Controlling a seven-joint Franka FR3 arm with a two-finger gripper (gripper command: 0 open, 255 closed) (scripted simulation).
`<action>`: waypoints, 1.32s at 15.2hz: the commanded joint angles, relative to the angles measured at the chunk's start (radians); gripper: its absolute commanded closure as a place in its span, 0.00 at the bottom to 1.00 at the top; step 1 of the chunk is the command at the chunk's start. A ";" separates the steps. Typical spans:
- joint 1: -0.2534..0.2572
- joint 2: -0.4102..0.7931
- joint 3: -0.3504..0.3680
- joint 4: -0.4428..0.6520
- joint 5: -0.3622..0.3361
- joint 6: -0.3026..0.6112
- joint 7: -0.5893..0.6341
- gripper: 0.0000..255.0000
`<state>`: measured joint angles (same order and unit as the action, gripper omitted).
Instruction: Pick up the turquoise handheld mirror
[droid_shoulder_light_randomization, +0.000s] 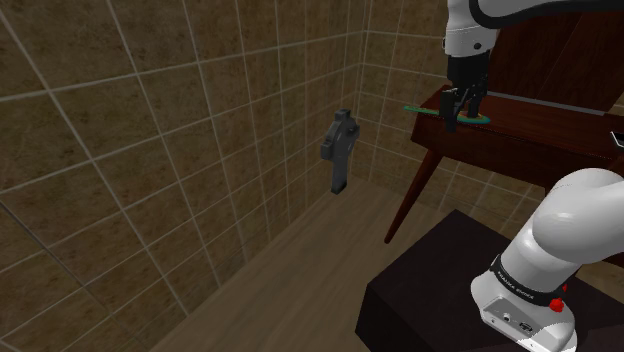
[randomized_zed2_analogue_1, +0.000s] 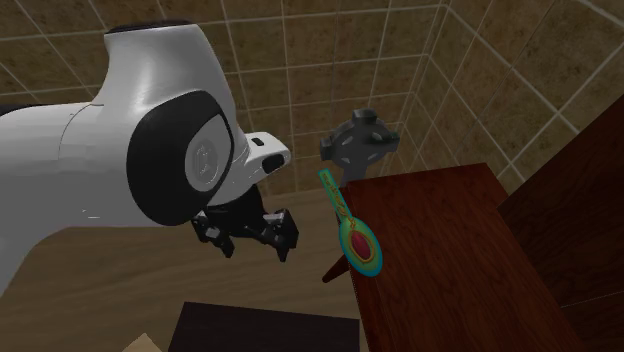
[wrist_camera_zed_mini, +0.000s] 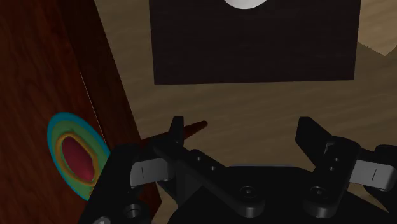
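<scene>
The handheld mirror (randomized_zed2_analogue_1: 359, 243) lies flat at the edge of a dark red wooden table (randomized_zed2_analogue_1: 450, 260), its turquoise handle poking out past the table's corner. Its oval head has a turquoise rim and a red centre. In the shoulder view the mirror (droid_shoulder_light_randomization: 473, 119) sits just beneath my gripper (droid_shoulder_light_randomization: 458, 112). The second exterior view puts my gripper (randomized_zed2_analogue_1: 255, 243) beside the table edge, off to the mirror's left and over the floor. In the wrist view the gripper (wrist_camera_zed_mini: 243, 137) is open with only floor between its fingers, and the mirror head (wrist_camera_zed_mini: 75, 156) lies outside the left finger (wrist_camera_zed_mini: 175, 132).
A grey cross-shaped object stands on the floor by the tiled wall near the table's corner. The stand's dark box (droid_shoulder_light_randomization: 440, 290) sits on the wooden floor below the gripper. A table leg (droid_shoulder_light_randomization: 408, 200) slants down towards the floor.
</scene>
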<state>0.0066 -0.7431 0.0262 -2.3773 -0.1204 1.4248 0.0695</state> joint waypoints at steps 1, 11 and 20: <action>0.000 0.000 0.000 0.000 0.000 0.000 0.000 0.00; -0.027 0.164 -0.247 0.118 -0.114 0.162 -0.334 0.00; -0.028 0.273 -0.352 0.156 -0.117 0.279 -0.474 0.00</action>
<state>-0.0216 -0.4728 -0.3236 -2.2102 -0.2375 1.6891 -0.4052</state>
